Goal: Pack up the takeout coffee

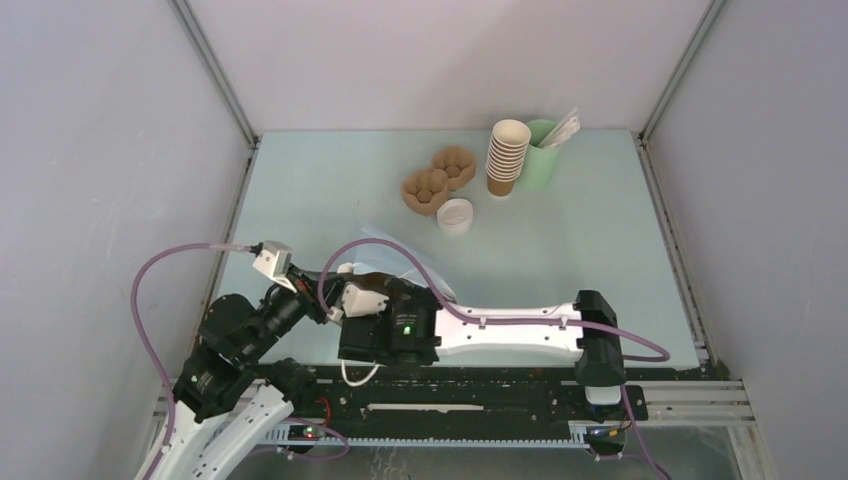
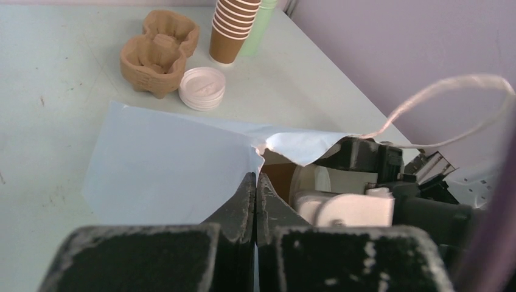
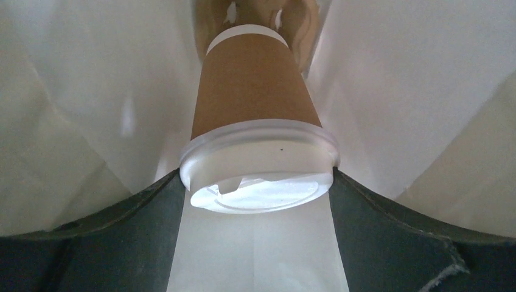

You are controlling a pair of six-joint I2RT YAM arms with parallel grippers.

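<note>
The left pincer (image 2: 255, 182), shut tight, pinches the thin pale paper bag (image 2: 164, 164) by its edge to hold it open. Inside, the wide-spread right pincer (image 3: 258, 176) hugs the small brown paper cup with white plastic lid (image 3: 255, 85).

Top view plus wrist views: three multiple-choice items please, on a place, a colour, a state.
1. Where is the coffee cup?
A. inside the paper bag
B. standing outside it
C. hanging above it

2. What colour is the cup of sticks?
A. red
B. black
C. green

3. How is the left gripper?
A. open, clear of the bag
B. shut on the bag's edge
C. shut on the coffee cup

Answers: 1 A, bag walls surround it in the right wrist view; 2 C, pale green in the top view; 3 B, its jaws meet on the paper.
</note>
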